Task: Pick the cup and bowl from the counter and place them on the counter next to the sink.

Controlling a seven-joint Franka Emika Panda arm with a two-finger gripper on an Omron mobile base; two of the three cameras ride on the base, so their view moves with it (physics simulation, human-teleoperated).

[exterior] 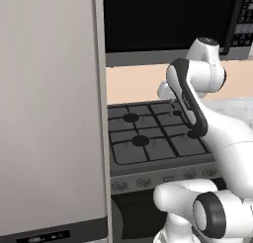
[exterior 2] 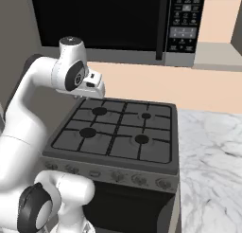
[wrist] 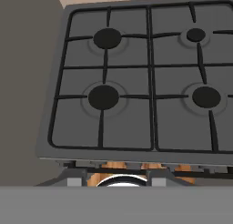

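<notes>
In front of the black four-burner gas stovetop point(wrist: 145, 82), the white arm's two-finger gripper point(exterior 2: 92, 87) hovered, touching nothing; how wide its jaws stood I could not tell. White marble counter point(exterior 2: 212, 151) lay right of the stovetop. Microwave lettering point(exterior 2: 184, 23) was unreadable.
</notes>
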